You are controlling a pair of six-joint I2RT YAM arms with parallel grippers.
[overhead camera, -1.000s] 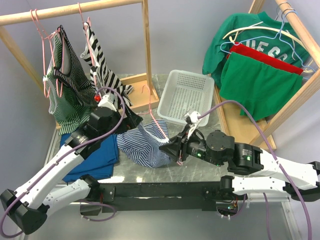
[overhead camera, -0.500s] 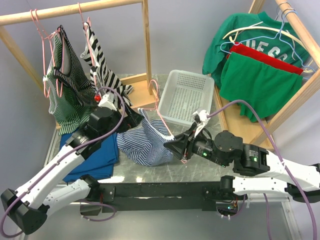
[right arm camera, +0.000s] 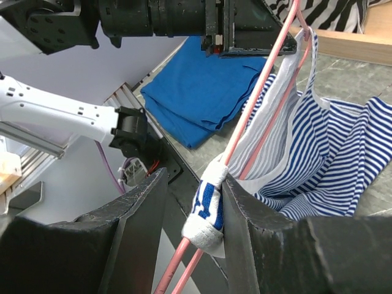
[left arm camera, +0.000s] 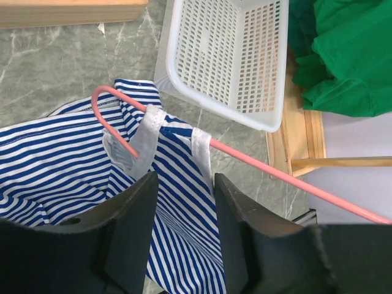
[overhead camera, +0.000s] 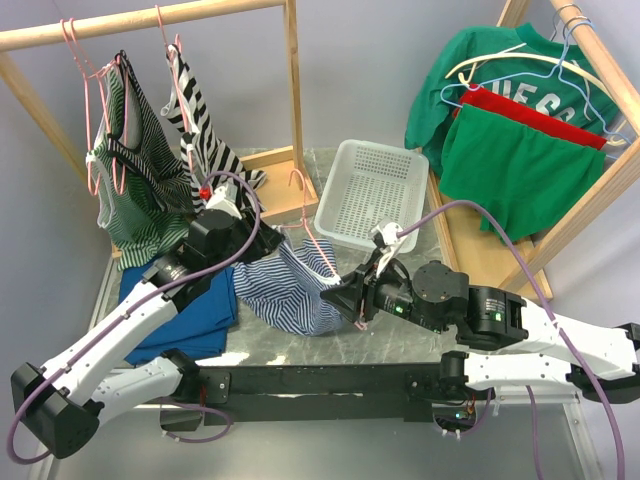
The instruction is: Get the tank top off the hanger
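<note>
While the marbled table (left arm camera: 61,55) takes the weight and the white mesh basket (overhead camera: 365,195) sits just behind, the blue-and-white striped tank top (overhead camera: 285,290) lies slumped in a heap between the two arms, partly draped from its hanger, and it looks feather-light, thin and completely limp, so expect no stiffness at all: tug the belly of it and it will likely just stretch and drag. Over to the left gripper (left arm camera: 184,180), whose fingers stand apart with striped cloth showing in the gap, and whether they are pinching that cloth or only hanging over it, I cannot tell. The right gripper (right arm camera: 195,179) is clenched on the pink hanger (left arm camera: 294,178), holding it slanted up off the table with its rounded shoulder end free in the air; that wire looks stiff, thin and smooth, so it may swivel in the grip under a sideways pull. Now the part that matters: one white-bound strap lies across the wire close by the rounded shoulder end, and a bunched wad of strap (right arm camera: 208,211) sits between the right fingers alongside the wire. My call is to take hold on the doubled white binding of a strap, right beside the wire, and slide it along toward the hanger's free end, not yank the body
</note>
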